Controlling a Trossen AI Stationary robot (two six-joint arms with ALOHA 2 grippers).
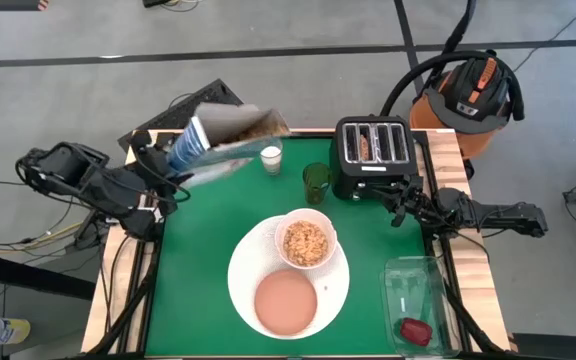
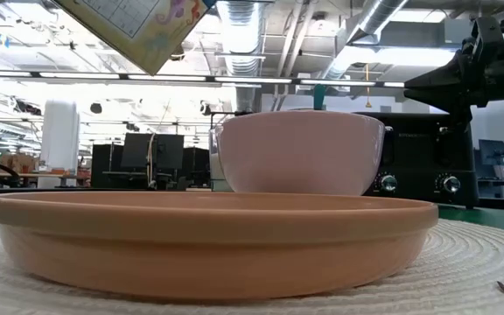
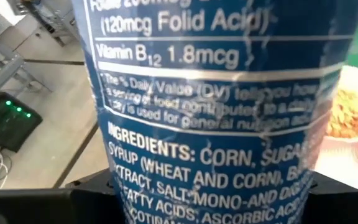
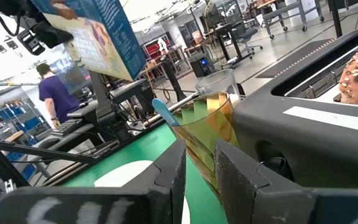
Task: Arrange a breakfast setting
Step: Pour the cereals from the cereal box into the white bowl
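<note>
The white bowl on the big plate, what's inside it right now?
The white bowl holds tan cereal pieces that cover its bottom. Whether there is milk or anything else beneath them cannot be seen. It sits on the large white plate.
</note>
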